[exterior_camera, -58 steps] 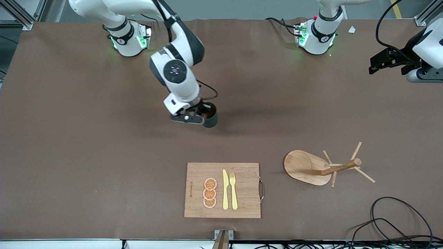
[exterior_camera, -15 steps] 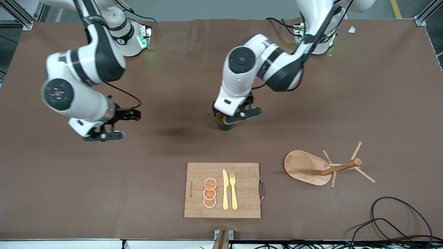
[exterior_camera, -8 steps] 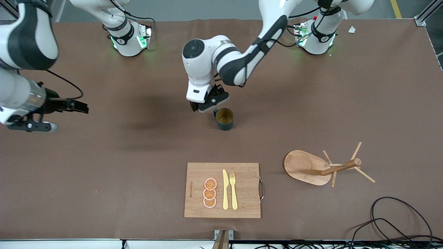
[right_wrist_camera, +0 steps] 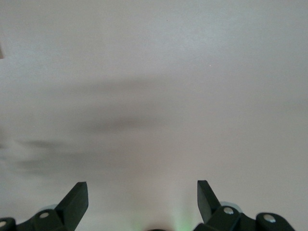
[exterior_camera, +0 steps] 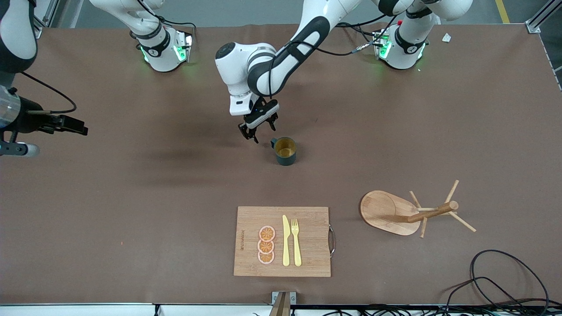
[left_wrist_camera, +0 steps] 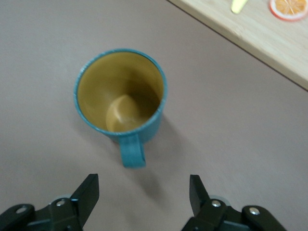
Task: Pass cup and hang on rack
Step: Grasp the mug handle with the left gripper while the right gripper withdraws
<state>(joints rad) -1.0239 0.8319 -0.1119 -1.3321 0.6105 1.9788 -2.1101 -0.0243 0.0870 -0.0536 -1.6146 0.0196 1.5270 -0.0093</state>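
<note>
Brown table (exterior_camera: 131, 219): upright cup (exterior_camera: 286, 151), rack (exterior_camera: 395, 213).

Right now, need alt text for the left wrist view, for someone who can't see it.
A teal cup with a yellowish interior stands upright on the brown table, its handle pointing toward the left tool, whose open fingers are clear of it. A corner of a wooden cutting board with an orange slice shows at the frame's edge.

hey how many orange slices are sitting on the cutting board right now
3. The orange slices lie in a short row on the cutting board, beside the yellow knife: one farthest from the front camera, one in the middle, one nearest. None looks hidden.
</note>
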